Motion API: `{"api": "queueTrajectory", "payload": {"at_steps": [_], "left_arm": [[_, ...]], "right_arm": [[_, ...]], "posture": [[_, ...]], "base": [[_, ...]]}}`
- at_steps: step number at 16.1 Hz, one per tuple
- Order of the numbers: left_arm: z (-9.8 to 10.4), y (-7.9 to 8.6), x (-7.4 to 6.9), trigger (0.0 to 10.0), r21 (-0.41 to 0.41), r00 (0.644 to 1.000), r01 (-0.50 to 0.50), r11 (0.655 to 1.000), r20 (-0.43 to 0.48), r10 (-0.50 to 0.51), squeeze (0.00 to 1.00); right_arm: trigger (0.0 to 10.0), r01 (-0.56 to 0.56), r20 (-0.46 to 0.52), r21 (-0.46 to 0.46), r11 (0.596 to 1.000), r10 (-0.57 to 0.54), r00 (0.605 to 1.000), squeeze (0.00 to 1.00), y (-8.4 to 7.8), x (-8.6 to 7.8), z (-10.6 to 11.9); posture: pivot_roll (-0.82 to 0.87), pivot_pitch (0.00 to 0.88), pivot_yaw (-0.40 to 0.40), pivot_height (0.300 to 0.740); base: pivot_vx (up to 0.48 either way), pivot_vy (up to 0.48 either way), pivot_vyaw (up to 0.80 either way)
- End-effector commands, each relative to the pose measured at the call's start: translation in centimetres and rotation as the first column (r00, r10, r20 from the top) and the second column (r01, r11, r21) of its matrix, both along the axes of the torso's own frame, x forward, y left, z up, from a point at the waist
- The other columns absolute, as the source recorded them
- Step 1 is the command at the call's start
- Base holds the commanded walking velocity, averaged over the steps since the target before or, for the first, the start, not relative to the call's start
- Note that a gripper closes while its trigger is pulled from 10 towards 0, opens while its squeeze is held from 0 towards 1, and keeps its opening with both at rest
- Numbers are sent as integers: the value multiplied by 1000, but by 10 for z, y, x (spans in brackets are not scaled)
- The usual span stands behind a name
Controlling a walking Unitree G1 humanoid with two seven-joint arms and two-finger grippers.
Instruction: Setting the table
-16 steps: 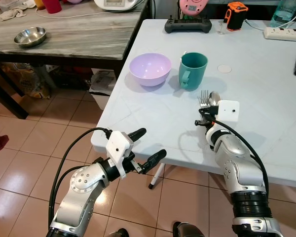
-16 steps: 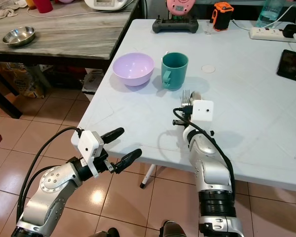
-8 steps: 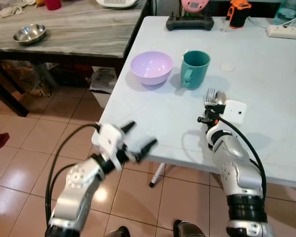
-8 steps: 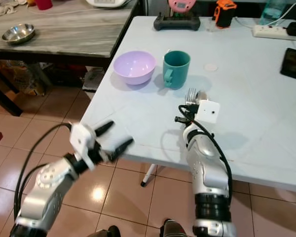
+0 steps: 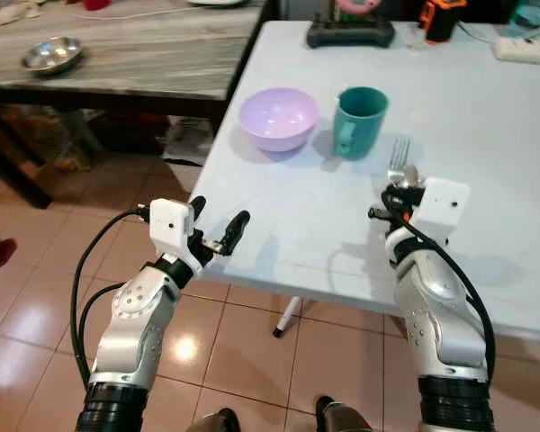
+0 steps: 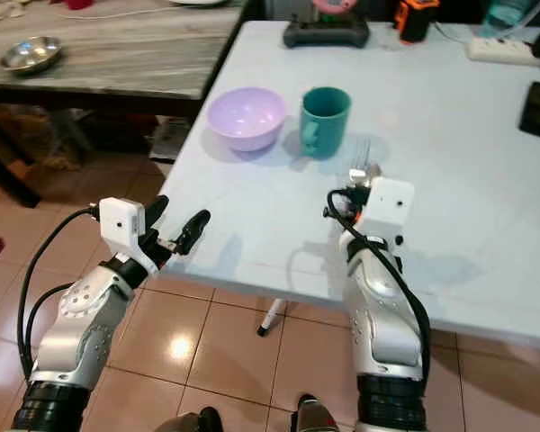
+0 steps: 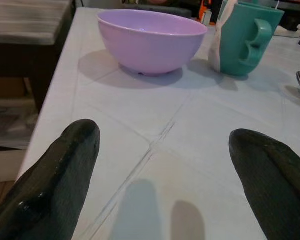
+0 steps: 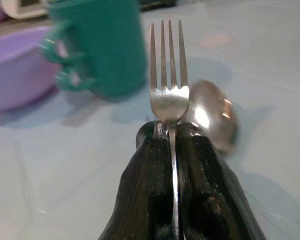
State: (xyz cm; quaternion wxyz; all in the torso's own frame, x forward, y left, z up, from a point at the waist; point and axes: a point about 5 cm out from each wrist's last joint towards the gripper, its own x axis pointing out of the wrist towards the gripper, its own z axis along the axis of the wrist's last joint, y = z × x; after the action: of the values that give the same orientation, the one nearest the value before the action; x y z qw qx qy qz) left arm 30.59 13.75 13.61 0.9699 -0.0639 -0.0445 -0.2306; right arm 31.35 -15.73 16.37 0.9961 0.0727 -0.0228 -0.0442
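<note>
right gripper (image 8: 171, 131) pinches the fork (image 8: 168, 75) tight, so it should carry it away from the spoon (image 8: 212, 115), while left gripper (image 5: 218, 232) waits spread apart.

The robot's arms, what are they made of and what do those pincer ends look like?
Both arms are smooth silver metal shells with darker ribbed black rings near the elbows. Loose black cables loop along each one. A small white box sits at each wrist. The left gripper and the right gripper each end in two long, glossy black fingers with rounded tips.
</note>
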Motion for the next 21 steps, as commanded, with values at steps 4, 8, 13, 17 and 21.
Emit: {"api": "queueTrajectory", "payload": {"at_steps": [4, 8, 13, 17, 21], "left_arm": [[0, -1, 4, 10000, -12, 1000, -7, 1000, 2, 7, 0], [0, -2, 4, 10000, -13, 1000, -6, 1000, 2, 6, 0], [-1, -4, 6, 10000, -19, 1000, -22, 1000, 6, 22, 0], [-2, -5, 7, 10000, -12, 999, -40, 999, 11, 41, 0], [-1, 0, 13, 10000, 0, 993, -115, 993, 18, 115, 0]], "right_arm": [[10000, -3, 52, -23, 1000, 4, 999, 0, 5, -2, 9], [10000, -3, 63, -28, 1000, 5, 998, 0, 6, -3, 9], [10000, -17, 109, -62, 998, 24, 994, 0, 8, -3, 14], [10000, -17, 120, -62, 998, 24, 992, 0, 9, -4, 13], [10000, -13, 124, -69, 998, 22, 992, 0, 7, -5, 12]], "posture": [[-190, 173, 91, 740], [-186, 168, 92, 740], [-178, 150, 93, 740], [-177, 131, 98, 740], [-179, 127, 100, 740]], "base": [[0, 379, -720], [0, 412, -130], [0, 436, 0], [0, 480, 114], [0, 480, 475]]}}
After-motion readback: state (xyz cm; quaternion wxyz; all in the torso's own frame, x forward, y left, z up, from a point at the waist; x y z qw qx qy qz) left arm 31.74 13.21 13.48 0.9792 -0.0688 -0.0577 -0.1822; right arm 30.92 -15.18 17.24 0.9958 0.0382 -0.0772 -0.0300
